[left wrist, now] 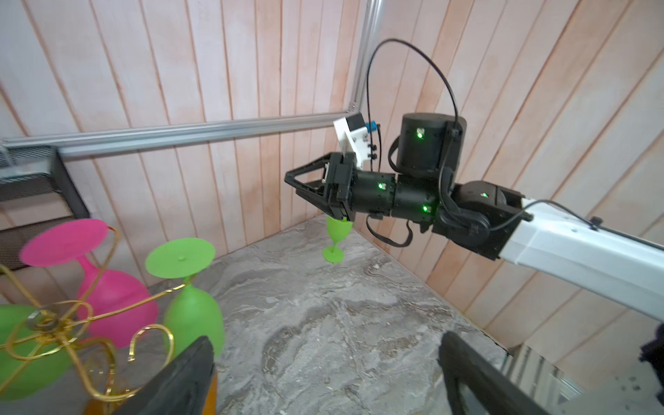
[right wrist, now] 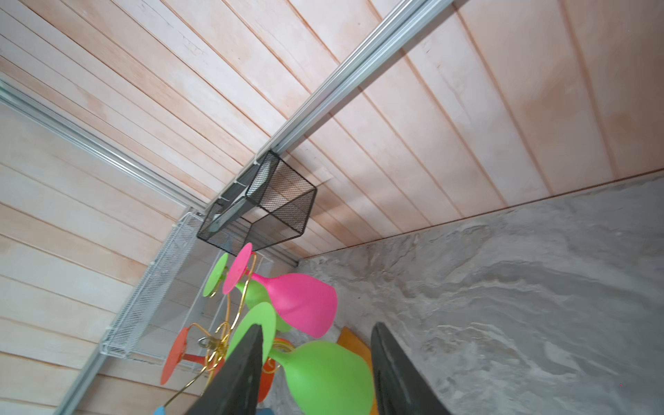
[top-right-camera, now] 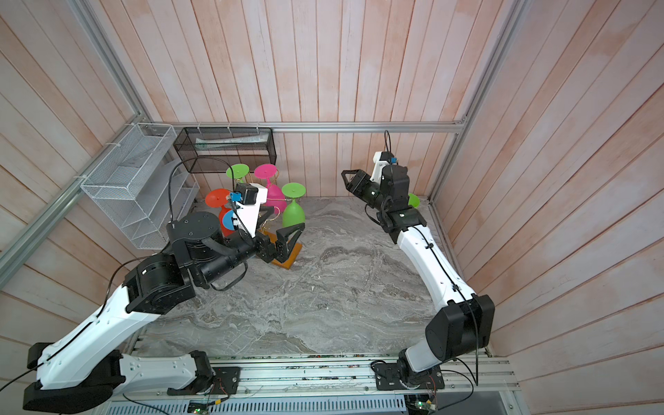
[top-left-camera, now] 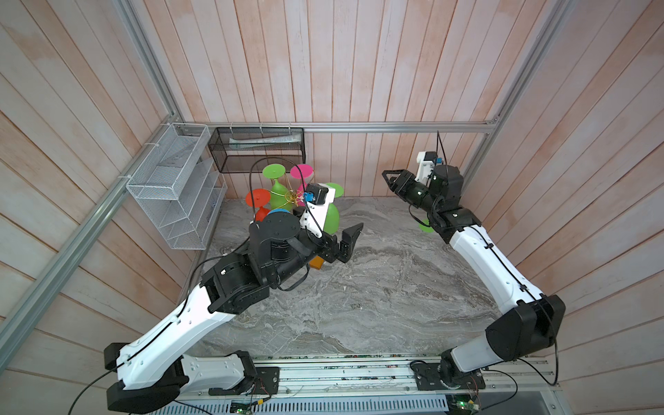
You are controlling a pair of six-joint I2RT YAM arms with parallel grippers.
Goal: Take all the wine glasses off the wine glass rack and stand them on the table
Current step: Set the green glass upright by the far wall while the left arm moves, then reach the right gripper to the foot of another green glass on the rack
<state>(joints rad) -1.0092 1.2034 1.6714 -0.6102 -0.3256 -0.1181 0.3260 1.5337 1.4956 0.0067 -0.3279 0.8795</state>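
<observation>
**tobi:** ok, where's everything sitting? I've got the wine glass rack (top-left-camera: 291,196) at the back left of the bench (top-left-camera: 377,287), in front of the black mesh basket (top-left-camera: 258,151) on the back wall and next to the white wire shelf (top-left-camera: 169,187).

**mags:** yep, the gold wire thing on its wooden base. Five glasses hang on it upside down, feet up. There's a pink glass (top-left-camera: 301,171), a far green glass (top-left-camera: 273,171), an orange glass (top-left-camera: 258,197) and a blue glass (top-right-camera: 228,221) that's mostly behind the left arm. Then a near green glass (top-right-camera: 294,213) on the side facing the middle of the bench.

**tobi:** and the one that's off the rack?

**mags:** a loose green wine glass (left wrist: 337,231) stands upright on the bench in the back right corner. It's well apart from the rack and half hidden under the right arm's wrist.

**tobi:** tools?

**mags:** left tool (left wrist: 323,343) is spread wide with nothing in it, high up by the rack. Its fingers are above and in front of the near green glass, clear of it. Right tool (right wrist: 317,326) is up in the air near the back wall, facing the rack. Its fingers are apart with a clear gap and nothing between them.
</observation>
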